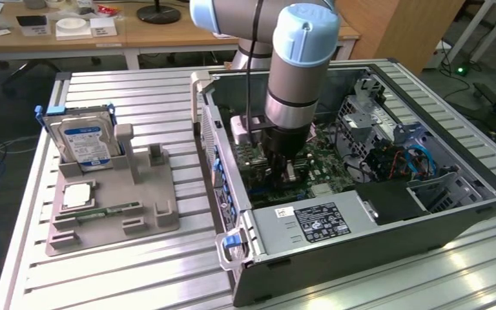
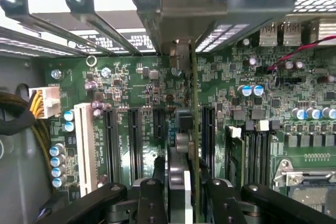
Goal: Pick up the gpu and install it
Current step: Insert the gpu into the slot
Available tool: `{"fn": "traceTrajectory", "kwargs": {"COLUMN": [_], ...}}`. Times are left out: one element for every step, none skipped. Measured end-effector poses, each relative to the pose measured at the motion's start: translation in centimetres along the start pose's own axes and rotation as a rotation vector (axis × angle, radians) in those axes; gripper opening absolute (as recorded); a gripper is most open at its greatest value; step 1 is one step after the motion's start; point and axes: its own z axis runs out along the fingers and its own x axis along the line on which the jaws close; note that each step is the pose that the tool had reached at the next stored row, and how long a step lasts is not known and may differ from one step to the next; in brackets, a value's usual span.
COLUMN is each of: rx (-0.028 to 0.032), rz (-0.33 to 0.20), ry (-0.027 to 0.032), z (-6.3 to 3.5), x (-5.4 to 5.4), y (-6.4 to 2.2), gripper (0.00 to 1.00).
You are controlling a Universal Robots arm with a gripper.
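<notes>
The gpu stands on edge on the green motherboard inside the open computer case. I see it edge-on, a thin green board with a black cooler on one side, its metal bracket up against the case's rear slots. My gripper straddles the card's near end, one side of it on each face. In the exterior view the arm reaches straight down into the case and the gripper is low over the motherboard.
Black expansion slots lie beside the card and memory slots on its other side. The power supply and drive cage crowd the case. On the exterior view's left, a grey holder carries a hard drive and a memory stick.
</notes>
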Motion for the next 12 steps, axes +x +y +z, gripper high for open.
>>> {"fn": "traceTrajectory", "kwargs": {"rx": [0.0, 0.0, 0.0, 0.0001, 0.0001, 0.0001, 0.0002, 0.0001, 0.0001, 0.0002, 0.0002, 0.0003], "rz": [0.0, 0.0, 0.0, 0.0, 0.0, 0.0, 0.0, 0.0, 0.0, 0.0, 0.0, 0.0], "ry": [0.0001, 0.0, 0.0001, 0.0, 0.0, 0.0, 0.0, 0.0001, 0.0001, 0.0, 0.0, 0.0], "z": [-0.29, -0.62, -1.02, -1.47, -1.9, -2.35, -2.8, -3.25, -3.7, -4.15, -4.6, -5.09], "x": [0.0, 0.0, 0.0, 0.0, 0.0, 0.0, 0.0, 0.0, 0.0, 0.0, 0.0, 0.0], "y": [-0.01, -0.03, -0.04, -0.06, -0.08, -0.1, -0.12, -0.14, -0.16, -0.18, -0.2, -0.22], "gripper": [0.36, 0.36, 0.36, 0.36, 0.36, 0.36, 0.36, 0.36, 0.36, 0.36, 0.36, 0.36]}}
